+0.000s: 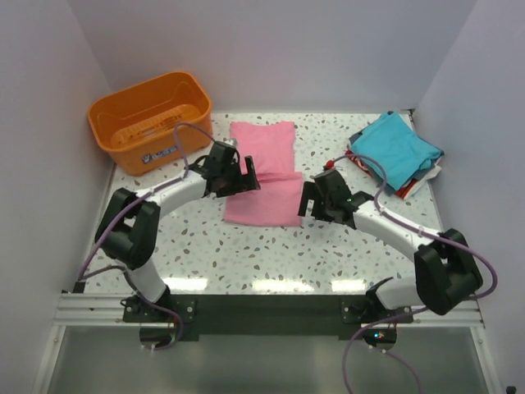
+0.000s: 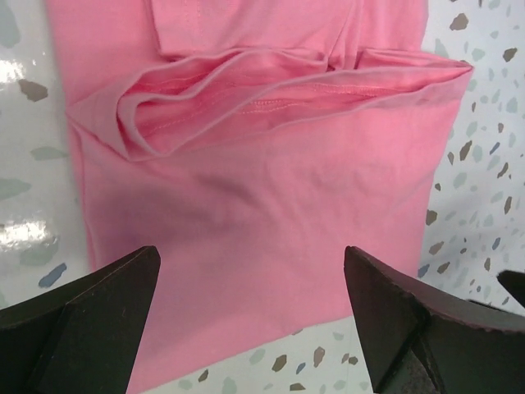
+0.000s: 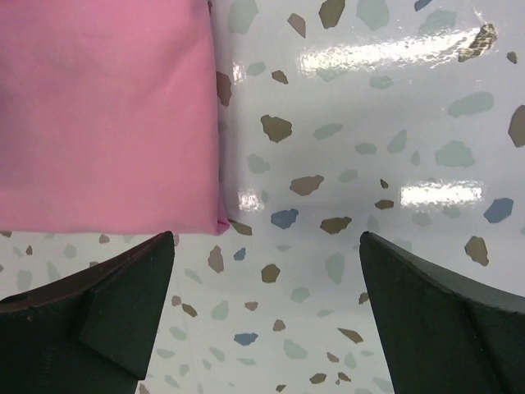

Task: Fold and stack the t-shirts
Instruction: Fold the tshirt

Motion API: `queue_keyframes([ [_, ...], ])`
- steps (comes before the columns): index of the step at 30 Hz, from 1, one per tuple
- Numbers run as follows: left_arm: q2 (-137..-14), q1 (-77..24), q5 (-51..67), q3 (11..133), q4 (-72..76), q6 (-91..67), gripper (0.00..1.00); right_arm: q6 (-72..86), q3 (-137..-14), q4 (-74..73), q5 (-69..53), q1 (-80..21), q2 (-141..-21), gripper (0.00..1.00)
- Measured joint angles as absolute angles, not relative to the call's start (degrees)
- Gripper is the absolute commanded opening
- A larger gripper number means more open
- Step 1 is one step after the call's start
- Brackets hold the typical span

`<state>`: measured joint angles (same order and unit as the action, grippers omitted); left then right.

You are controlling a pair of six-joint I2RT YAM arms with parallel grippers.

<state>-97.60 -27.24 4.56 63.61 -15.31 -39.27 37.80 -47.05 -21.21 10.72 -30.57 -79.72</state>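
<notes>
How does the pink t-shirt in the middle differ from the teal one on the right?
The pink t-shirt lies alone at the middle of the table. The teal t-shirt tops a pile at the right edge, with red and white cloth showing beneath. The pink one is a long strip with a cross fold showing. The teal one is a more compact bundle, set askew. Both are plain soft cloth.

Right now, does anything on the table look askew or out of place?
The pink t-shirt is folded loosely: its fold gapes open with bunched layers. The teal t-shirt sits crooked atop the right-hand stack, lower layers poking out.
</notes>
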Motion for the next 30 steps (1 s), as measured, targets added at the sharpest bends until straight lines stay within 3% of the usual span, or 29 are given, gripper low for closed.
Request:
queue_keyframes([
  [8, -112.44, -27.14, 3.92, 76.99, -16.21, -37.65, 1.0, 38.19, -46.02, -23.14, 10.94, -30.57, -70.65, 0.99],
  [19, -126.26, -22.02, -2.24, 104.64, -24.82, -35.2, 1.0, 38.17, -45.78, -25.1, 10.85, -30.57, -69.47, 0.99],
  [24, -119.98, -19.99, -1.26, 95.24, -24.62, -33.28, 1.0, 38.5, -43.72, -23.64, 7.62, -30.57, -68.66, 0.98],
  [30, -97.62, -21.5, 0.45, 74.65, -22.96, -33.36, 1.0, 39.7, -42.65, -21.45, 4.16, -30.74, -71.13, 0.98],
])
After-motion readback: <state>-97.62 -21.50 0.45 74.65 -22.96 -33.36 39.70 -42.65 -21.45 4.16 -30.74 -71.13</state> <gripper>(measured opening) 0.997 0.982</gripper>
